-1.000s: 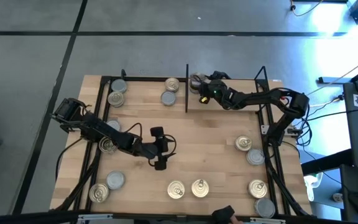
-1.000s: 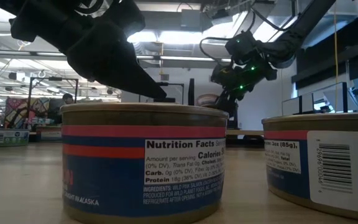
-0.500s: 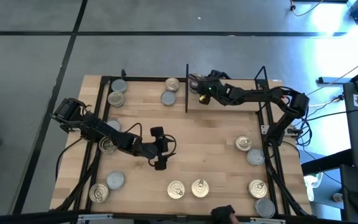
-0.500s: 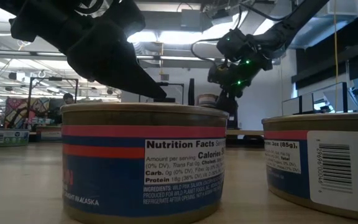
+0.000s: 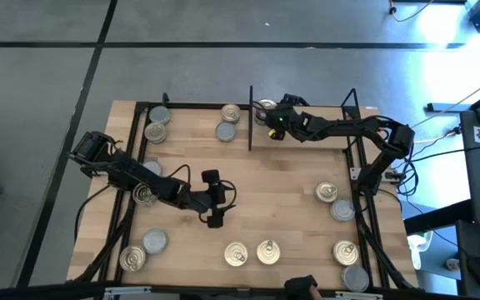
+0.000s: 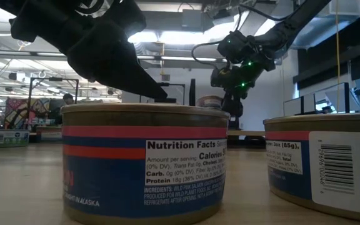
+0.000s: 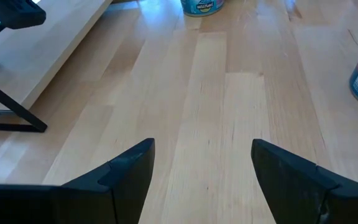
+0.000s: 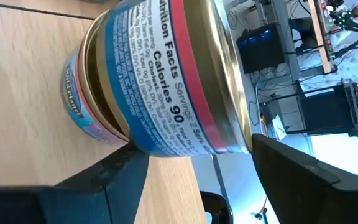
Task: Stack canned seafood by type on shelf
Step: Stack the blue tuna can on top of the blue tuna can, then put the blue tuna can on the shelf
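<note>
Right of the black divider (image 5: 250,125), at the far edge of the shelf (image 5: 307,127), my right gripper (image 5: 268,115) is shut on a can (image 8: 179,81) with a blue and red label and a gold rim. That can sits on a second can (image 8: 79,109), which stands on the shelf's wood. My left gripper (image 5: 219,198) hangs open over bare wood (image 7: 204,93) in the middle of the table, with nothing between its fingers. Several more cans stand in the shelf's left bay (image 5: 226,131) and around the table (image 5: 267,252). My right gripper pinches the upper can between its two fingers, one on the top rim and one on the bottom rim. The fingers come from the table's right, slanting down. The can's bottom lies on the lid of the second can (image 8: 95,74), a little offset from it.
Cans stand at the near edge (image 5: 236,254), at the near left (image 5: 132,258), at the right (image 5: 327,192) and under my left arm (image 5: 144,193). Two cans fill the low view's foreground (image 6: 145,162) (image 6: 324,169). Thin black bars (image 5: 352,108) edge the shelf.
My right gripper's wrist has tipped, keeping its hold on the can, which stays by the divider on top of the lower can.
</note>
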You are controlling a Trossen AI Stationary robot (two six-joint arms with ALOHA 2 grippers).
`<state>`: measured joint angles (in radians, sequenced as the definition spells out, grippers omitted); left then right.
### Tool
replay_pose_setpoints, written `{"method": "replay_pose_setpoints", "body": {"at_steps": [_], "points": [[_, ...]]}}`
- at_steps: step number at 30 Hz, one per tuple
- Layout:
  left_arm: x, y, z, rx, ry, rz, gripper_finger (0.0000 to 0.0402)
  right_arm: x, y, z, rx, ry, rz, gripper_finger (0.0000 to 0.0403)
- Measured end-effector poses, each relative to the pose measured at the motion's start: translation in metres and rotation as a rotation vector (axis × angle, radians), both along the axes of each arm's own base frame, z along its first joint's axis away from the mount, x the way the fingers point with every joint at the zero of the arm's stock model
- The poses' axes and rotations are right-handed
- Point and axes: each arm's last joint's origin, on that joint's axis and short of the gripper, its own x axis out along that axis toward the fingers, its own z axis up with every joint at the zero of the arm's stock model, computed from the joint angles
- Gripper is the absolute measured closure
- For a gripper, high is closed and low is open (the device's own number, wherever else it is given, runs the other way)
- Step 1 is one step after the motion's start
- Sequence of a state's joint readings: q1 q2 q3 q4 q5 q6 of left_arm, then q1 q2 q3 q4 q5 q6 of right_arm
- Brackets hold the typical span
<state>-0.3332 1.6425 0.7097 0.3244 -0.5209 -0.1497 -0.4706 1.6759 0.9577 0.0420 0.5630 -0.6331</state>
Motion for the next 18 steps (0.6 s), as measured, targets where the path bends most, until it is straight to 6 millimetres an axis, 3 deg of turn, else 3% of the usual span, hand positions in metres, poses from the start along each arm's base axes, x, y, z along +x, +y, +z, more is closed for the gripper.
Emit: {"method": "replay_pose_setpoints", "body": {"at_steps": [18], "points": [[0.0000, 0.0000, -0.0001, -0.001, 0.000, 0.000, 0.0137, -0.0060, 0.0014, 0.0094, -0.047, 0.055, -0.023, 0.0123]]}}
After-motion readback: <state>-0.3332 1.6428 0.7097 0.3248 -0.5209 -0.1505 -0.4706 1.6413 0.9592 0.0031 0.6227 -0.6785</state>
